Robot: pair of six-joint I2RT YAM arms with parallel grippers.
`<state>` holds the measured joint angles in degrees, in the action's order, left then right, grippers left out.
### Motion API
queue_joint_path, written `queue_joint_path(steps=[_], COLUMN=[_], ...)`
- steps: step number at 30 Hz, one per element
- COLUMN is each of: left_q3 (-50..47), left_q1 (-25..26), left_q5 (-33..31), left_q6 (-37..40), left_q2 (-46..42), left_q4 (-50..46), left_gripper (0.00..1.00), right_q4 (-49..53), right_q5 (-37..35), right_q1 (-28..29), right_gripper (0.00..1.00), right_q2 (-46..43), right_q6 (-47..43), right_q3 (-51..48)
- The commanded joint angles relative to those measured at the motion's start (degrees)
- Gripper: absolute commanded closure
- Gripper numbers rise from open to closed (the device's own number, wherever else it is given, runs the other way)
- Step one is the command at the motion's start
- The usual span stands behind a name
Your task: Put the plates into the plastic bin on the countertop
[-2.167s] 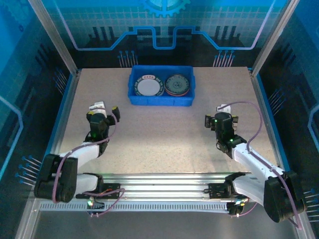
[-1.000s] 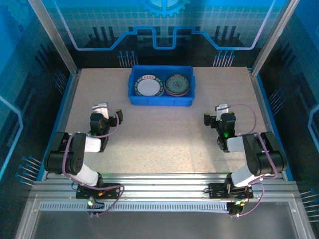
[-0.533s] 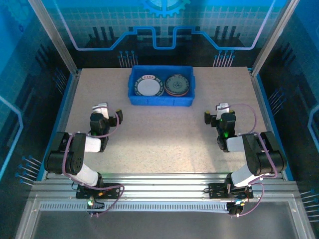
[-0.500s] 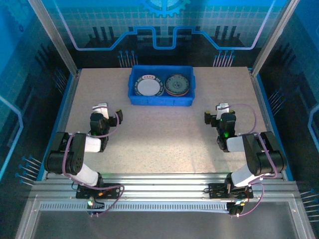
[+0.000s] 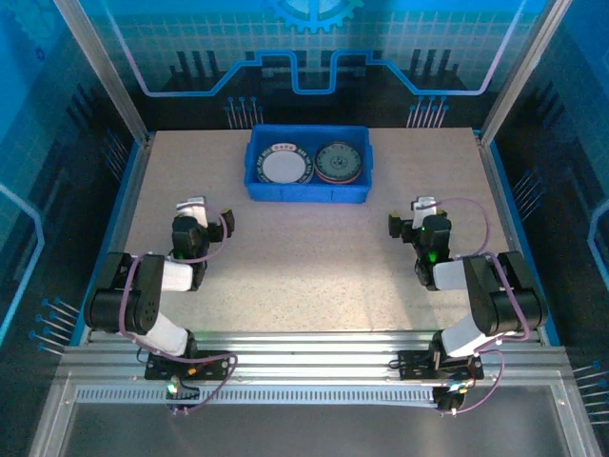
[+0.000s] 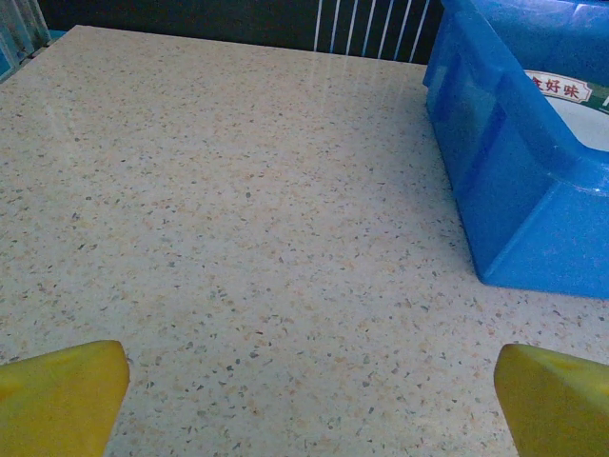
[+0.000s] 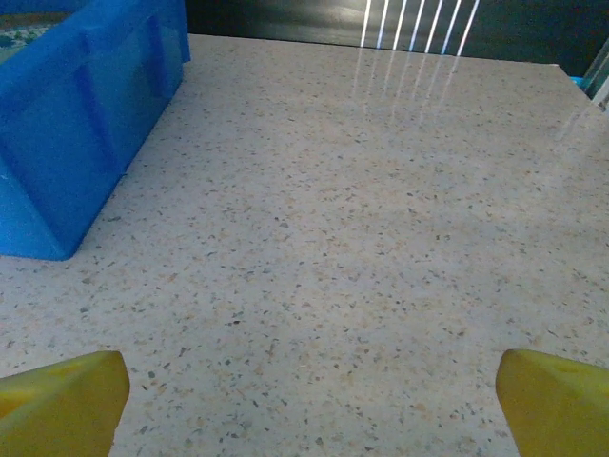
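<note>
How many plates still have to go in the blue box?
Looks like none. Two stacks of plates sit side by side in the plastic bin. Nothing is in hand: the left gripper and right gripper are open over bare countertop. No plate seems left outside.

Plastic bin [image 6: 519,200]: cropped by top and right edges, left wrist view; cropped at left, right wrist view. White plate [image 6: 590,119] inside: sliver visible, rim lettering cut off. 2 plate stacks [image 5: 285,165], top view: count per stack untellable. Left gripper [image 6: 304,414], right gripper [image 7: 309,409]: yellow fingertips [image 6: 59,395] cropped at bottom.
</note>
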<state>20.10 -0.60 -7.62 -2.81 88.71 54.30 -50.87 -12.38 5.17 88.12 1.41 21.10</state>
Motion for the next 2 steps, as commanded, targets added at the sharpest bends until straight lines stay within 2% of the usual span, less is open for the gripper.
queue_joint_path(steps=[1, 2], left_q3=[0.73, 0.73], left_q1=[0.03, 0.07], left_q5=[1.11, 1.11], left_q6=[0.85, 0.77], left_q2=[0.04, 0.05], left_q4=[0.52, 0.53], left_gripper=[0.01, 0.01], right_q4=[-1.16, -1.54], right_q5=[2.16, 2.19], right_q1=[-0.66, -0.68], right_gripper=[0.0, 0.0], right_q2=[0.14, 0.13], right_q6=[-0.66, -0.82], right_q3=[1.1, 1.04])
